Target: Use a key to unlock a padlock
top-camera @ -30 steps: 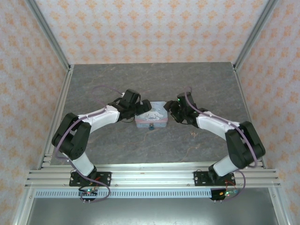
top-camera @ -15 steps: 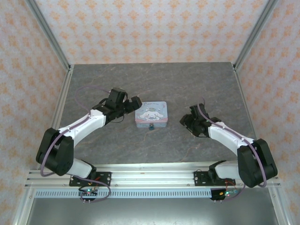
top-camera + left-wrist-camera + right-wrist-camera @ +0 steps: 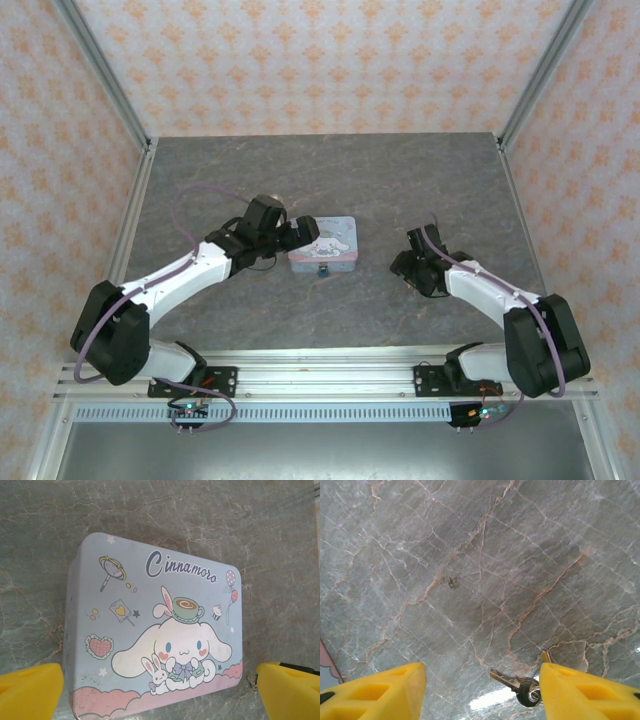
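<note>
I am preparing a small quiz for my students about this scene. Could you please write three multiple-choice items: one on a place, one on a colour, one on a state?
1. Where does the key lie? A. on the tin B. on the table C. in the left gripper
2. What colour are the gripper fingers? A. yellow B. red C. black
3. How is the left gripper? A. shut on the key B. shut on the tin C. open
Answers: 1 B, it rests on the table between the right gripper's fingers; 2 A, both wrist views show yellow; 3 C, its fingers stand wide apart.
</note>
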Motion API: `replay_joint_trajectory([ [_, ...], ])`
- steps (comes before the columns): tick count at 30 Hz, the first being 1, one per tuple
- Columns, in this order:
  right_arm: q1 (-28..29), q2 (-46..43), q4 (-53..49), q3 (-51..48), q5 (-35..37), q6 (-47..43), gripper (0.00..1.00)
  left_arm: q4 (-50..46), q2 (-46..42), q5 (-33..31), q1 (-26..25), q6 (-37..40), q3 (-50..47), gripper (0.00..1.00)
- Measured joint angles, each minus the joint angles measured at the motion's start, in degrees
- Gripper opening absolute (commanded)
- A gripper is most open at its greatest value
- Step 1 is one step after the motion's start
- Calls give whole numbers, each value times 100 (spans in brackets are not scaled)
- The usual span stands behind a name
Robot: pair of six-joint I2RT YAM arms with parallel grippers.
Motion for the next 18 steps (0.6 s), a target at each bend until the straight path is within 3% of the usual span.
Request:
replay_joint_trajectory([
  [11, -2, 142, -103, -46, -315, -144, 52, 26, 79, 0, -37, -20, 0, 100],
  [18, 258, -529, -31, -538, -931, 308, 51, 70, 195, 2, -37, -20, 0, 100],
])
